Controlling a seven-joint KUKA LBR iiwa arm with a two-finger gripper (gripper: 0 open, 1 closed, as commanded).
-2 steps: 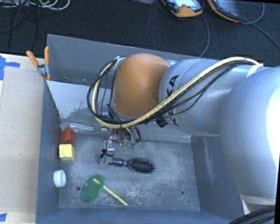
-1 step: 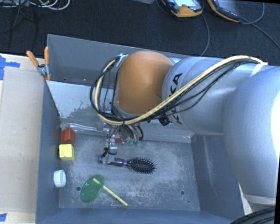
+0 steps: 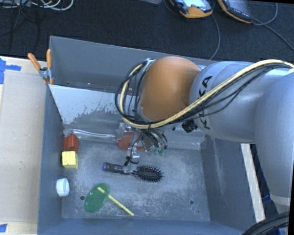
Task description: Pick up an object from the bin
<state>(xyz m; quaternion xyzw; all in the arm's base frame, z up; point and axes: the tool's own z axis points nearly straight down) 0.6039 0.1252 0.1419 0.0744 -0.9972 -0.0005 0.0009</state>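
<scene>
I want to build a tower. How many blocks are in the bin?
2: a red block by the left wall and a yellow block just in front of it. The arm may hide more.

The arm, at the right of the frame, is clad in smooth, rounded silver-grey casings, on which black lettering is partly seen. Its wrist is capped by a glossy orange dome-shaped cover at upper centre. A yellow cable and black cables are run along the casing and looped at the cover's left. Below it, the gripper is built of small pale metal parts.
</scene>
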